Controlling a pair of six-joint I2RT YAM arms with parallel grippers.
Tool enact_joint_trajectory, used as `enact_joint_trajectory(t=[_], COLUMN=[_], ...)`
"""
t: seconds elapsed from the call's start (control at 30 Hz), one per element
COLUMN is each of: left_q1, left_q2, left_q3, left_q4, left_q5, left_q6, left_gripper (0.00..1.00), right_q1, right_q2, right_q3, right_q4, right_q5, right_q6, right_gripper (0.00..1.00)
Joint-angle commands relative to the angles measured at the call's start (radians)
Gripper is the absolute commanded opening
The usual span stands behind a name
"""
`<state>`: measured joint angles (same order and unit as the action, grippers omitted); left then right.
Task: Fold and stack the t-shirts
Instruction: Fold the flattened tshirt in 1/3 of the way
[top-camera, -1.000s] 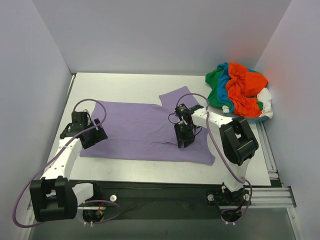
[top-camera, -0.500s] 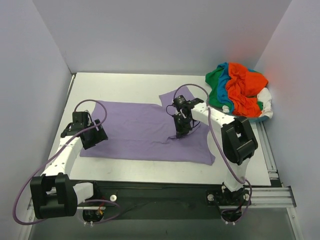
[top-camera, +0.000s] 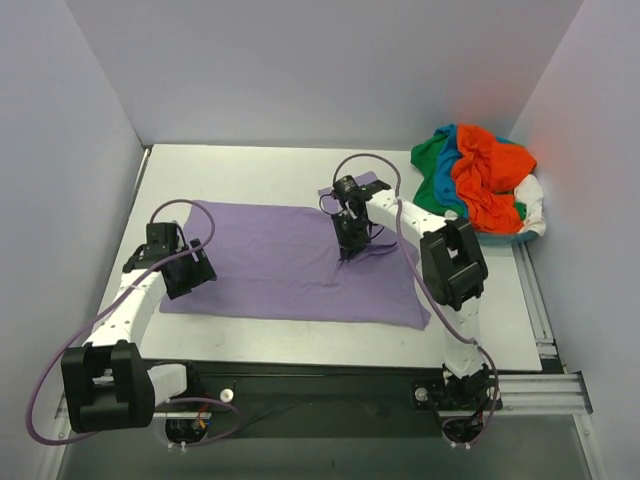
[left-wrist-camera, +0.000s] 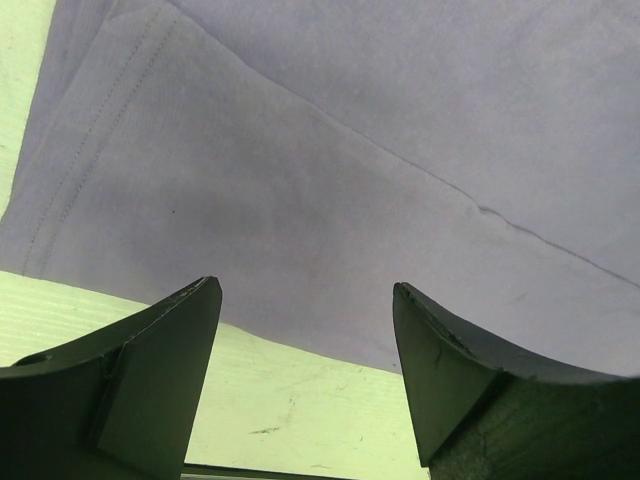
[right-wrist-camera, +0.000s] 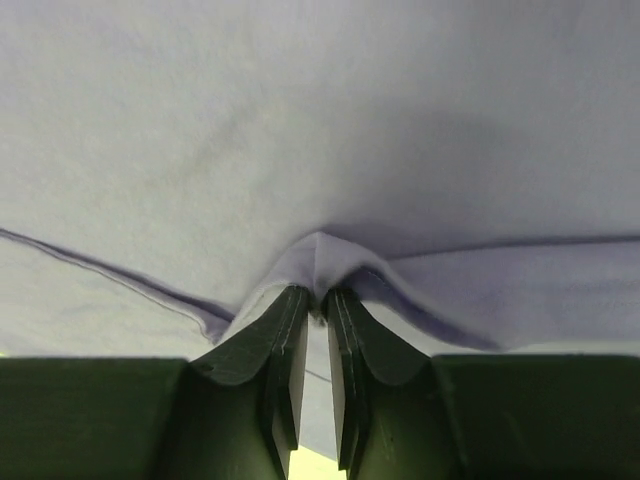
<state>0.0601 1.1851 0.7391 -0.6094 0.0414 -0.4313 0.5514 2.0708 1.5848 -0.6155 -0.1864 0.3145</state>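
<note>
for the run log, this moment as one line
left gripper: open above purple shirt edge | right gripper: shut on purple shirt, pinching a fold | other shirts: heaped far right

One fixed high camera, two wrist cameras
Top view looks down from behind the arm bases, whole bench (top-camera: 250, 170) in frame; wrist views close, past left hand (left-wrist-camera: 305, 290) and right hand (right-wrist-camera: 318, 297) onto the lavender shirt (top-camera: 270, 260) all three share

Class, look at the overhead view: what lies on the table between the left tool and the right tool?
Between the left tool and the right tool lies only the lavender t-shirt, spread out, as the top external view shows.
</note>
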Motion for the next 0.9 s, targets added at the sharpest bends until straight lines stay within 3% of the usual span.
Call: enact_joint_trajectory(t=[0.0, 0.13, 0.17, 0.27, 0.37, 0.67, 0.87], left_q1=[-0.006, -0.008, -0.009, -0.014, -0.017, -0.086, -0.152], left_q2=[0.005, 0.008, 0.008, 0.005, 0.005, 0.025, 0.11], left_q3=[0.008, 0.009, 0.008, 0.011, 0.014, 0.063, 0.131], left_q4=[0.008, 0.002, 0.003, 0.0, -0.003, 0.014, 0.065], left_q5=[0.0, -0.008, -0.009, -0.018, -0.026, -0.034, -0.034], left_q6=[0.017, 0.017, 0.014, 0.012, 0.008, -0.027, -0.05], left_gripper=[0.8, 0.8, 0.8, 0.8, 0.8, 0.8, 0.8], right_q1=[0.007, 0.007, 0.008, 0.008, 0.008, -0.031, -0.094], right_q2=[0.017, 0.051, 0.06, 0.051, 0.013, -0.161, -0.281], right_q3=[0.104, 0.173, 0.185, 0.208, 0.205, 0.049, -0.178], right_q4=[-0.055, -0.064, -0.067, -0.069, -0.067, -0.058, -0.004], right_q5=[0.027, 0.01, -0.002, -0.03, -0.044, -0.038, -0.025], right_q6=[-0.015, -0.011, -0.008, -0.002, 0.006, 0.003, 0.017], right_gripper=[0.17, 0.3, 0.4, 0.52, 0.59, 0.66, 0.67])
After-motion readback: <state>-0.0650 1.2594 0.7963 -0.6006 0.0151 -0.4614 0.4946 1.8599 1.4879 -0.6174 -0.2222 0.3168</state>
